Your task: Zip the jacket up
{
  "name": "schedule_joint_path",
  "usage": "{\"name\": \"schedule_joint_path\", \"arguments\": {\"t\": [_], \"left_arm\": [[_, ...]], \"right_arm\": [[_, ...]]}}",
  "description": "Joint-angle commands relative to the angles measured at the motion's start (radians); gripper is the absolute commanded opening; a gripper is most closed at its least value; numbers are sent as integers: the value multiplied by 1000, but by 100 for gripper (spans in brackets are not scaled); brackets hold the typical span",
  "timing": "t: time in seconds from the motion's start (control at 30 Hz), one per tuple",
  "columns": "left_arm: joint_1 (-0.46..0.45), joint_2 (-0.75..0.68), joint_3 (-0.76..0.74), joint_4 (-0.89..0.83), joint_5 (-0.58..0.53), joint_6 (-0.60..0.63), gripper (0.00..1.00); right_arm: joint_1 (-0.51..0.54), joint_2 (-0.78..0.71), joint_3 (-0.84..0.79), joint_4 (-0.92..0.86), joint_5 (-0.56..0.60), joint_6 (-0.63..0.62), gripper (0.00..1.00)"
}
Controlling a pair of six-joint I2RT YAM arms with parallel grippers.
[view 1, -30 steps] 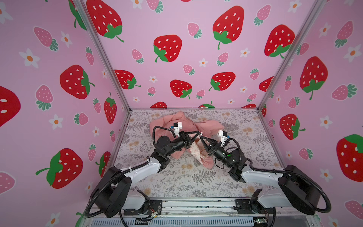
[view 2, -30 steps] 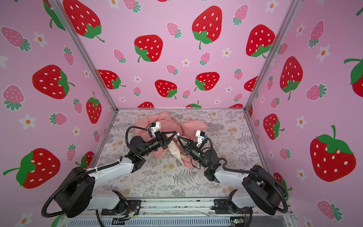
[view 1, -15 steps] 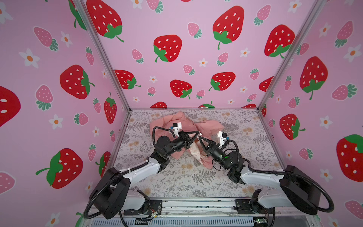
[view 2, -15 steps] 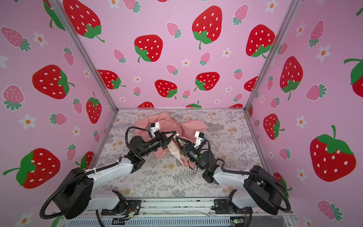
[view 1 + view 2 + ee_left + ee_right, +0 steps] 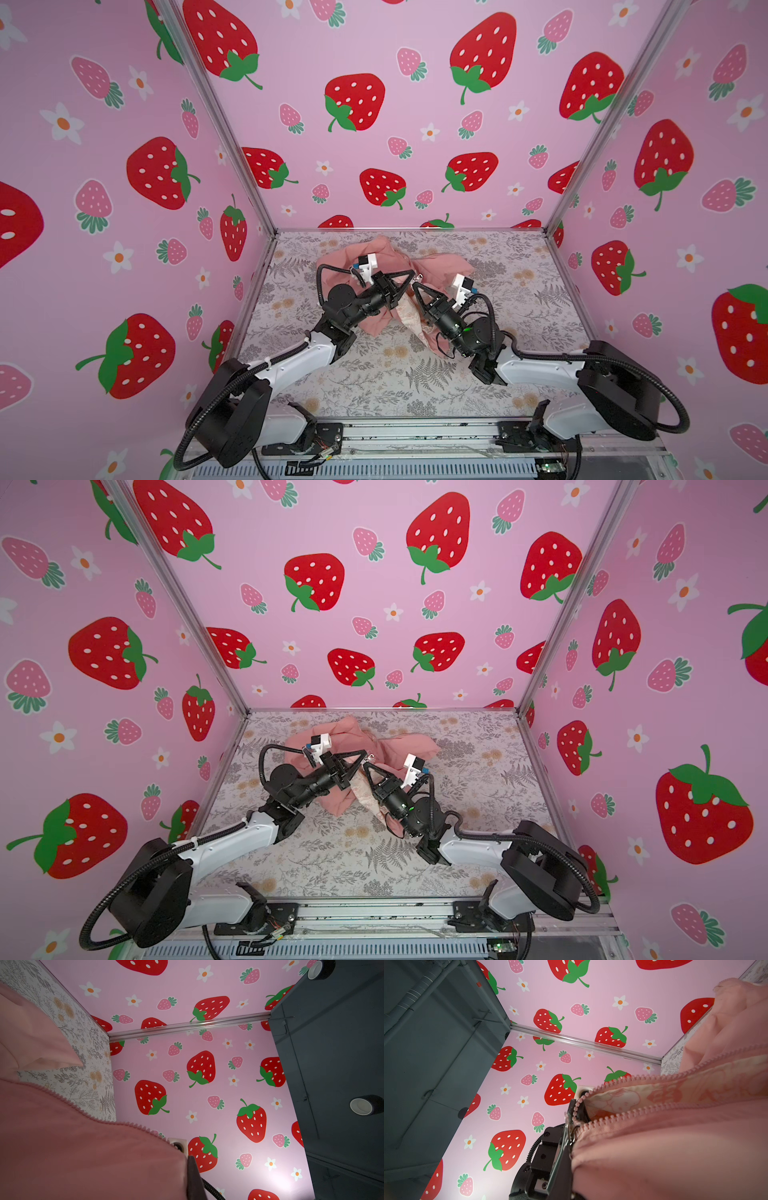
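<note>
Now, jacket [image 5: 442, 267]: you have it crumpled on the bench [image 5: 374, 374] just in front of the back wall [image 5: 415, 124], about midway along it.
left fingers [image 5: 409, 273]: closed, pinching a fold of the jacket's front, on the side of the heap away from the back wall.
right fingers [image 5: 417, 286]: closed too, just beside your left ones. Cloth hides the pads in the right wrist view, so you can say they grip the jacket at the zip's end, but not whether they have the pull itself.
why so close: probably one grip anchors the hem while the other is meant to run the slider along the rows. That corner seems raised off the bench, which would keep the two rows clear of the heap.
zip teeth [image 5: 654, 1079]: chunky pink plastic. Two rows meet at the slider [image 5: 574, 1110] and spread apart beyond it, so the zip looks started but barely closed.
pull [image 5: 560, 1153]: a thin bright metal tab hanging from the slider.
lining [image 5: 623, 1097]: cream, printed with pink doodles, showing in the gap between the rows.
outer cloth [image 5: 83, 1157]: soft, matte and salmon pink, limp and creased. Expect it to bunch ahead of the slider unless you keep it taut.
</note>
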Motion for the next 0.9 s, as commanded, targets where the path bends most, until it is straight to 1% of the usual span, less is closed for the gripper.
{"name": "schedule_joint_path", "arguments": {"t": [0.0,0.1,0.3,0.4,0.5,0.57,0.73,0.87], "left_arm": [[-29,9,98,-30,11,51,0],[-33,-6,109,-108,15,111,0],[-61,-55,135,-357,-8,324,0],[-83,-75,144,-460,-43,437,0],[-103,-84,134,-498,-78,525,0],[-123,-92,122,-541,-123,590,0],[-145,-112,61,-514,-199,654,0],[-151,-124,35,-443,-232,663,0]], "right_arm": [[142,41,54,-24,-323,-23,0],[166,58,82,-29,-335,-29,0],[208,86,143,-43,-360,-40,0],[220,104,164,-31,-376,-34,0],[223,108,176,-9,-384,-31,0],[224,97,185,-16,-387,-41,0],[227,84,185,-36,-384,-50,0],[223,138,158,83,-390,26,0]]}}
